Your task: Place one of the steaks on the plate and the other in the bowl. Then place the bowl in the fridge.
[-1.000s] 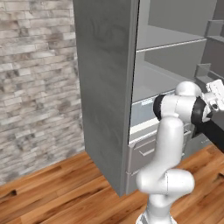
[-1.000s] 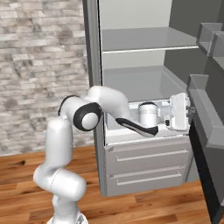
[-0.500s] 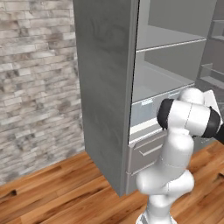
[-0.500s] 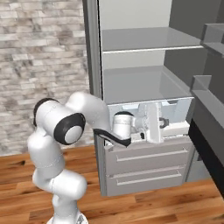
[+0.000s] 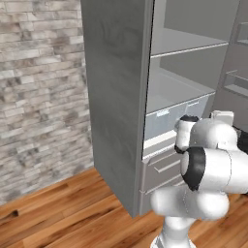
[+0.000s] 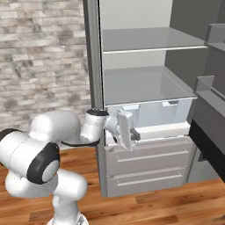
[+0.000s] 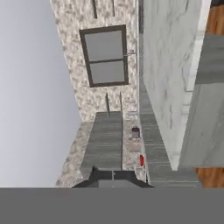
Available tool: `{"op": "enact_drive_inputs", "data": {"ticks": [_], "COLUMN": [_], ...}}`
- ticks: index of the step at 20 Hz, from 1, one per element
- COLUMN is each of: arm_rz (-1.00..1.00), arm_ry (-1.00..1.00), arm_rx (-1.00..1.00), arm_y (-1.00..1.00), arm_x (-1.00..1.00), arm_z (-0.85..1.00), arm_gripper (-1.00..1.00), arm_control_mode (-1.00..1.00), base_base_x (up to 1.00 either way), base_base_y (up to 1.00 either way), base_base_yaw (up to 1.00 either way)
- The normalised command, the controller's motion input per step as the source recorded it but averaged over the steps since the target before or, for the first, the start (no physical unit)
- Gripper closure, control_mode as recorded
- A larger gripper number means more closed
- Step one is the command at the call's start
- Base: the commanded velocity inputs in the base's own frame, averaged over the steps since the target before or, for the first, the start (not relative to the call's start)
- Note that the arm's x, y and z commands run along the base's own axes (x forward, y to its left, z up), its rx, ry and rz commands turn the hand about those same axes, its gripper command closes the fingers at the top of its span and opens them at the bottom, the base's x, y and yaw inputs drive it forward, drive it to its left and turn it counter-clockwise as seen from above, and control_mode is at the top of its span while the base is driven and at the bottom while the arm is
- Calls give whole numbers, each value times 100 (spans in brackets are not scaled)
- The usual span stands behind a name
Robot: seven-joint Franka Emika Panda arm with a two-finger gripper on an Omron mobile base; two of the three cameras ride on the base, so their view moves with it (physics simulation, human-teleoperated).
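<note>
Fridge [image 6: 145,88] open, shelves bare | hand [image 6: 125,130] clenched, holding nothing, just before the drawers | Risk: swinging arm may strike drawer front or door edge.

1. The fridge [image 5: 116,97] is tall, of grey brushed metal, and stands open beside a brick wall on a wood floor.
2. Inside, in the right base view, are a pale upper shelf [image 6: 149,41] and a lower shelf [image 6: 145,85], both bare.
3. Below them a clear crisper drawer [image 6: 154,115] sits above two grey drawers [image 6: 147,169] at the bottom.
4. A small red patch [image 7: 141,160] in the hand view is too small to tell.
</note>
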Motion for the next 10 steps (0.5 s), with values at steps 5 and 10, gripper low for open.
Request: {"op": "enact_drive_inputs", "data": {"ticks": [5,10], "arm_rz": [-6,17], "arm_ry": [-76,-36], "arm_rx": [21,36], "arm_y": [100,100], "arm_x": [0,2], "arm_z": [11,-3], "arm_gripper": [100,100], "arm_control_mode": [-100,-100], "base_base_x": [0,0], "base_base_y": [0,0], "base_base_yaw": [0,0]}}
